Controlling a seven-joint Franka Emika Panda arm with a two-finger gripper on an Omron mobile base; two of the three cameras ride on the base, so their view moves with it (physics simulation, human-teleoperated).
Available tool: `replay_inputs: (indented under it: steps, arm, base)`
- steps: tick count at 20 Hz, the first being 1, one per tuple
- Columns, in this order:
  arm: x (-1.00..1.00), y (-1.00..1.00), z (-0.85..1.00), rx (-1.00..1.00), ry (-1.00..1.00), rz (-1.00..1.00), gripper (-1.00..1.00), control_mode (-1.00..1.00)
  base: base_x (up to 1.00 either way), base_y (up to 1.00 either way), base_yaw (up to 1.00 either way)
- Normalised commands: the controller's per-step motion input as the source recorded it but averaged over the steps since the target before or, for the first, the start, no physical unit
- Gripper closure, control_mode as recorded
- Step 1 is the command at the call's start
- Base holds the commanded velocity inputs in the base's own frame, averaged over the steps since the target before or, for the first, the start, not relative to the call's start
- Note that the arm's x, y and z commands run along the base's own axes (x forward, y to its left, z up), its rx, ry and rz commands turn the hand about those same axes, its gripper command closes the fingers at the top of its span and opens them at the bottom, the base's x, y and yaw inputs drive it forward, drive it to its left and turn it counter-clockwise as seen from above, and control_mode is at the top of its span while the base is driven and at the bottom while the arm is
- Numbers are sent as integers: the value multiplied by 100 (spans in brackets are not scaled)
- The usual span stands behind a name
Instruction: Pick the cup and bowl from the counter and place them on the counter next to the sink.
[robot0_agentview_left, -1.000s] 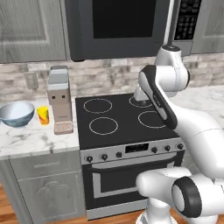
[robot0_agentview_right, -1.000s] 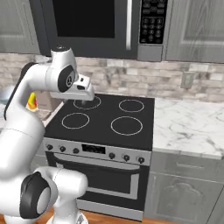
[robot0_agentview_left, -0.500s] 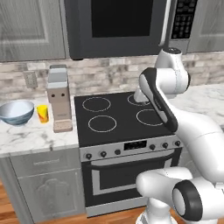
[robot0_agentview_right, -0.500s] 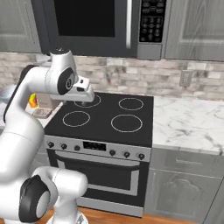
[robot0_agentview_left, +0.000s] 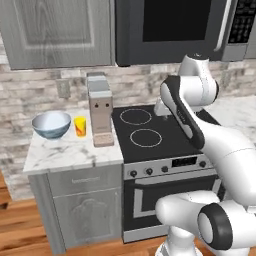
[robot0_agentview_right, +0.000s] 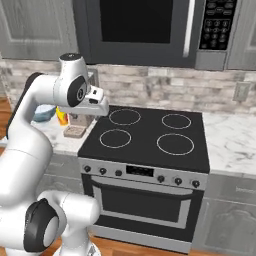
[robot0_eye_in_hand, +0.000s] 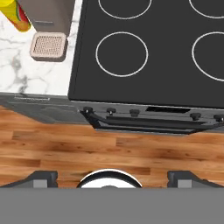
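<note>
One cup (robot0_agentview_left: 80, 126), one bowl (robot0_agentview_left: 51, 124) on your counter (robot0_agentview_left: 70, 152).
Gripper (robot0_eye_in_hand: 111, 177) jaws spread wide, grasping nothing, in front of a four-ring stove (robot0_agentview_left: 150, 135).

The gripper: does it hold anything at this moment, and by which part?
Nothing is held. The gripper is open in front of the stove, its fingertips wide apart with nothing between them. The cup and the bowl stand on the counter.

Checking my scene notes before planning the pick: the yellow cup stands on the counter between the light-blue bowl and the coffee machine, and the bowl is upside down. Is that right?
Not quite. The bowl sits upright, its pale inside facing up, as the left base view shows. The rest holds: the cup stands on the counter between the bowl and the coffee machine.
</note>
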Motion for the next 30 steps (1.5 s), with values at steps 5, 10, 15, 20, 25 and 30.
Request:
replay_inputs:
  steps: [5, 10, 15, 20, 25, 30]
  arm:
    - [0, 0, 0, 0, 0, 0, -100, 100]
    - [0, 0, 0, 0, 0, 0, -100, 100]
    - [0, 0, 0, 0, 0, 0, -100, 100]
    - [0, 0, 0, 0, 0, 0, -100, 100]
    - [0, 0, 0, 0, 0, 0, -100, 100]
    - [0, 0, 0, 0, 0, 0, -100, 100]
  base:
    - [-27, 87, 3]
    - [-14, 87, 3]
    - [-1, 82, 4]
    - [0, 80, 5]
    - [8, 48, 3]
    - [28, 10, 0]
